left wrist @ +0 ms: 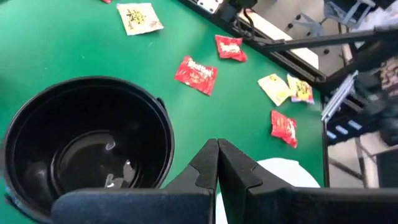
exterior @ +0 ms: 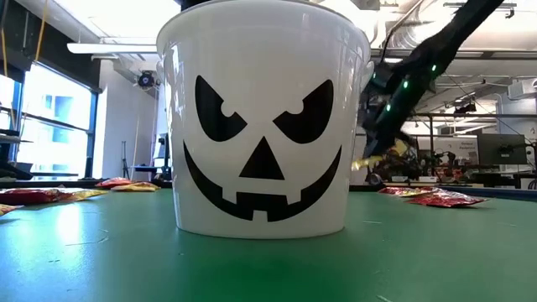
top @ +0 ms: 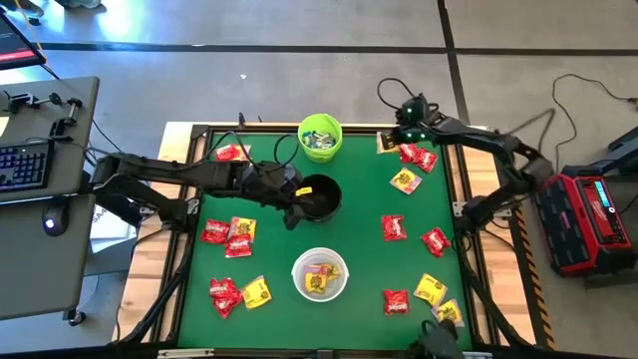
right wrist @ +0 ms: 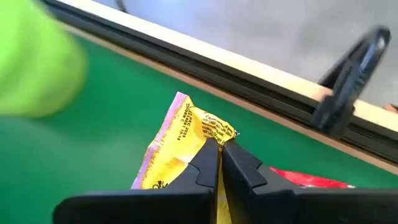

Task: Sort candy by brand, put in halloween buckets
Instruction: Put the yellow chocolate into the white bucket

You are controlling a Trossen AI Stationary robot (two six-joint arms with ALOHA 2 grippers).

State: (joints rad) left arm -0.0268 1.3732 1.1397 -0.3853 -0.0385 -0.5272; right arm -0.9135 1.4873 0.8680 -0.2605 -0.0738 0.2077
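While the right gripper [right wrist: 219,149] clamps a yellow packet [right wrist: 180,146], the left gripper [left wrist: 217,152], pressed together, hovers beside the black bucket [left wrist: 37,118].

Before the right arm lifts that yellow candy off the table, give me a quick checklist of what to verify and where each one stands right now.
1. Right hand shut on the yellow candy packet: ok, the fingers meet on its edge.
2. Only one packet pinched: ok as far as the right wrist view shows; a red packet lies beside it, apart from the fingers.
3. White bucket open, already holding yellow candy: ok.
4. Left hand out of the path: cannot tell; it is shut and empty beside the black bucket, mid-table.
5. Lime green bucket clear of the right arm: ok, it stands off to one side.
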